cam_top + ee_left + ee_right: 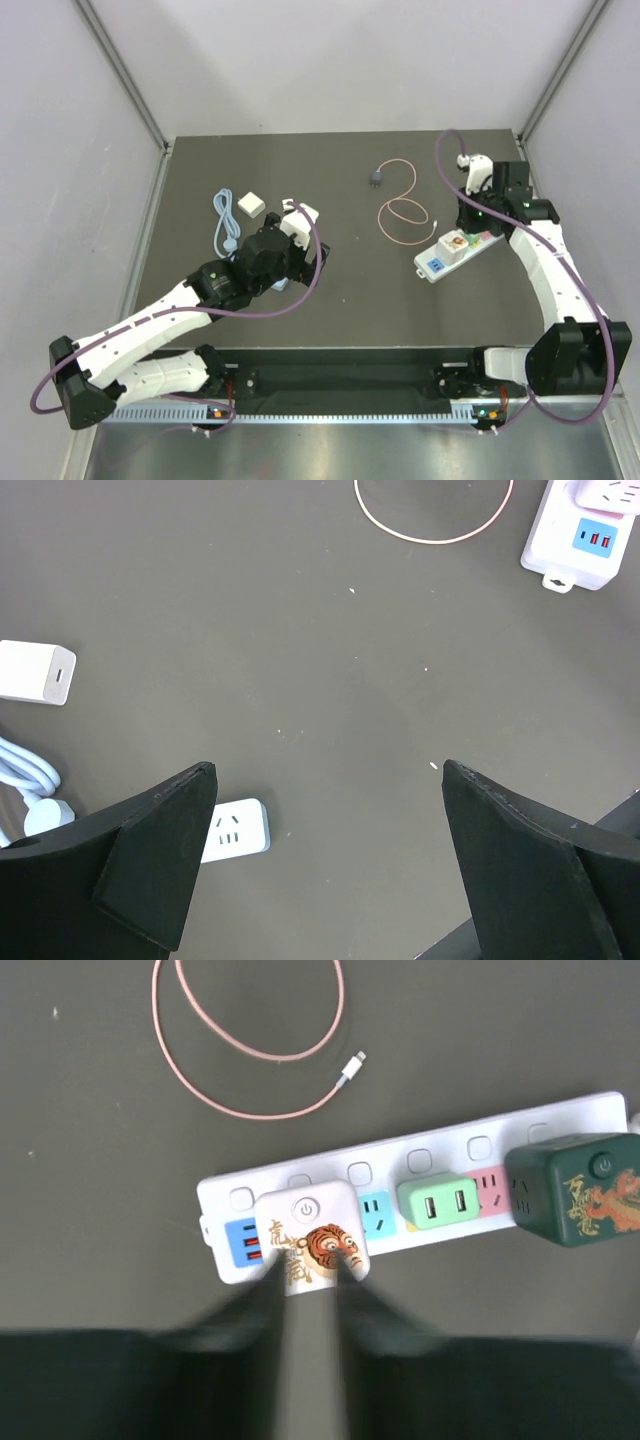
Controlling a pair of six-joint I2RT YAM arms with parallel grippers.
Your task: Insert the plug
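The plug (pixel 376 178), a small dark grey head, lies on the table (pixel 345 300) at about 1 o'clock from its middle. Its pink cable (pixel 403 215) loops back toward the power strip (pixel 440 260), which sits at about 4 o'clock from the head and well apart from it.

The left gripper (pixel 330 770) stands fully open over bare table, with nothing between its fingers. The right gripper (pixel 310 1270) hangs over the strip. Its fingers are blurred and drawn close with a thin gap, their tips at the near edge of the white tiger-printed adapter (pixel 310 1235). I cannot tell whether they pinch anything.

Likely risks:
- Neither gripper is near the plug head.
- If the right fingers catch the tiger adapter, they could tug it out or skew the strip.
- The free sockets are hemmed in by the tiger adapter, the pale green adapter (pixel 438 1200) and the dark green cube (pixel 580 1190), so a slightly tilted plug would probably foul a neighbour.
- The springy cable may twist a lightly held head.

Only the top view shows the plug head. The right wrist view shows the cable's white tip (pixel 350 1065) and the sockets. The left wrist view shows the white plug (pixel 232 830) at 7 o'clock and the white cube adapter (pixel 35 672) at 9 o'clock.
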